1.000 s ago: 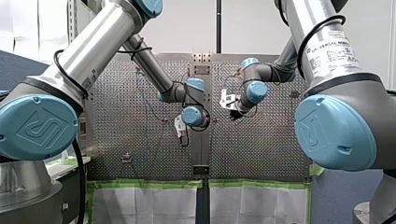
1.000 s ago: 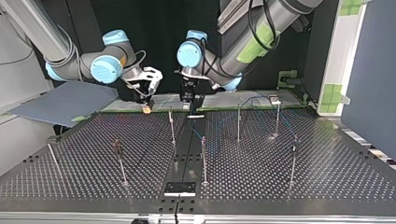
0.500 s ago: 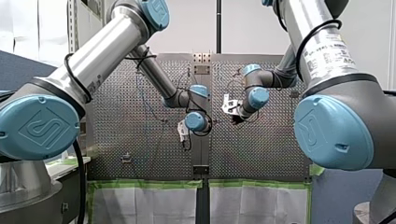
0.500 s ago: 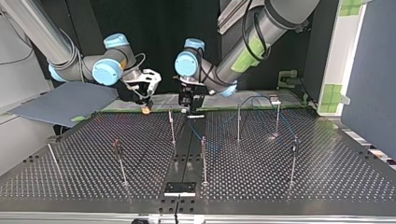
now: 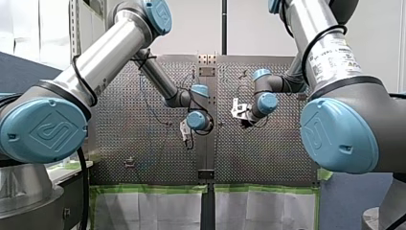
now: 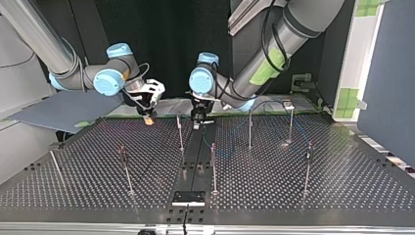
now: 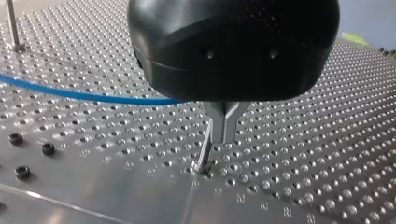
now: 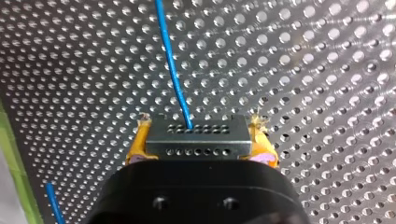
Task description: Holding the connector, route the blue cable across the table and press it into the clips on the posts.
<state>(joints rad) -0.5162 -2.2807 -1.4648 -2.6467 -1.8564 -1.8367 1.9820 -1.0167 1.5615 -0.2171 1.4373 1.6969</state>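
Now sits lower and a bit further toward the top view's left with my right gripper (image 6: 148,118) than a second ago, close over the table (image 6: 293,186). Grips the grey connector (image 8: 196,138) tight between the yellow pads (image 8: 136,143), blue cable (image 8: 171,65) coming straight out of it. Dips down too with my left gripper (image 7: 223,140), right beside a thin post (image 7: 204,154). Keeps those metal fingers (image 7: 218,126) pressed together; cannot tell if pinching the cable or only next to it. Looks like drawing the connector end out over the bare half of the table, so probably about midway in the routing, with some clips yet to fill.

Shows up close, in the right wrist view, the rows of tiny holes in the connector and the cable plugged into one, far too small to find in the top view. Shows from the top view all the posts at once and the cable curling near the ones at its right, missing from both wrist views. Hides the clips in every view, too small to make out
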